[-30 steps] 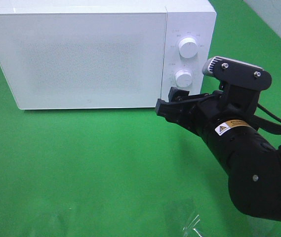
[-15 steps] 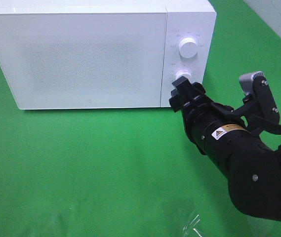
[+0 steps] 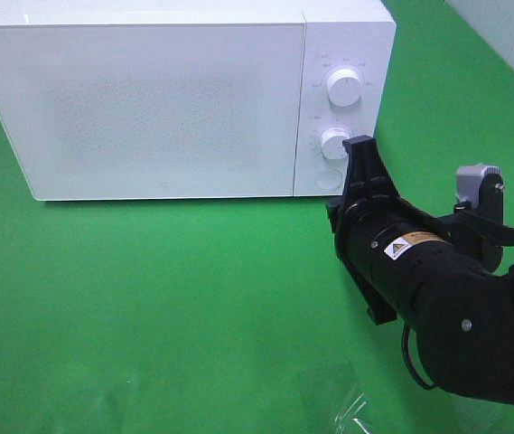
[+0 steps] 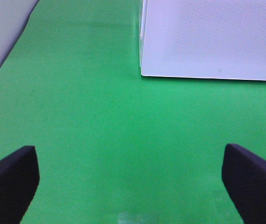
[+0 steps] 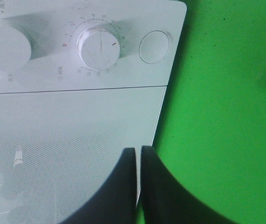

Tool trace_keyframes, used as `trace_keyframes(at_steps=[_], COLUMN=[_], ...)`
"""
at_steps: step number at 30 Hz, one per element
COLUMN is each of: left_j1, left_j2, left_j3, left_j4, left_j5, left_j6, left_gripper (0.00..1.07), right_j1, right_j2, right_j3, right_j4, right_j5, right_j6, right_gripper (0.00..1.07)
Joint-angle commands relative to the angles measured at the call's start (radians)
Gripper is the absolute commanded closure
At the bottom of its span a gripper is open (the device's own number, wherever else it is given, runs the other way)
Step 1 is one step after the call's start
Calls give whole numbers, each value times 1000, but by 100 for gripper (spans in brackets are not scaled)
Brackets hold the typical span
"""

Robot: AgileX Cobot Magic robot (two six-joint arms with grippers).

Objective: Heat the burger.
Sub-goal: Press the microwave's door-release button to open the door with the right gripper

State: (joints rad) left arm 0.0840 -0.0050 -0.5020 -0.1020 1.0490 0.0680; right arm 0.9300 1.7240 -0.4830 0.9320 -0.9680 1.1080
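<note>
The burger is out of view. A white microwave (image 3: 166,99) stands at the back of the green table with its door (image 5: 53,140) closed. Its control panel carries an upper knob (image 3: 344,87), a lower knob (image 3: 334,143) and a round button (image 3: 329,178). My right gripper (image 3: 359,145) is shut on nothing, its fingers pressed together just right of the lower knob and in front of the panel. The right wrist view shows the shut fingertips (image 5: 138,150) over the door's edge, below the knob (image 5: 99,45) and the button (image 5: 154,46). My left gripper (image 4: 132,179) is open over bare green cloth.
A crumpled clear plastic film (image 3: 347,402) lies at the table's front edge. The microwave's left corner (image 4: 144,70) sits ahead of my left gripper. My right arm's black body (image 3: 455,307) fills the right front. A pale wall (image 3: 509,36) bounds the far right.
My right gripper went up to the lower knob, rolled from flat to upright, and shut its fingers. The left gripper stayed open.
</note>
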Motion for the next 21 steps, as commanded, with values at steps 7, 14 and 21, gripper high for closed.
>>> trace_keyframes(at_steps=[7, 14, 21], left_j1=[2, 2, 2], left_j2=[-20, -20, -20], left_j3=[3, 3, 3], left_j4=[-4, -4, -4], left_j5=[-8, -8, -8], left_j6=[-2, -2, -2], left_gripper=[8, 8, 8], right_j1=[2, -28, -93], right_j2=[2, 48, 119], right_j3=[-7, -9, -17], right_j4=[-3, 2, -99], right_j5=[6, 8, 9], right_j6=[44, 73, 234], right_gripper=[107, 107, 107])
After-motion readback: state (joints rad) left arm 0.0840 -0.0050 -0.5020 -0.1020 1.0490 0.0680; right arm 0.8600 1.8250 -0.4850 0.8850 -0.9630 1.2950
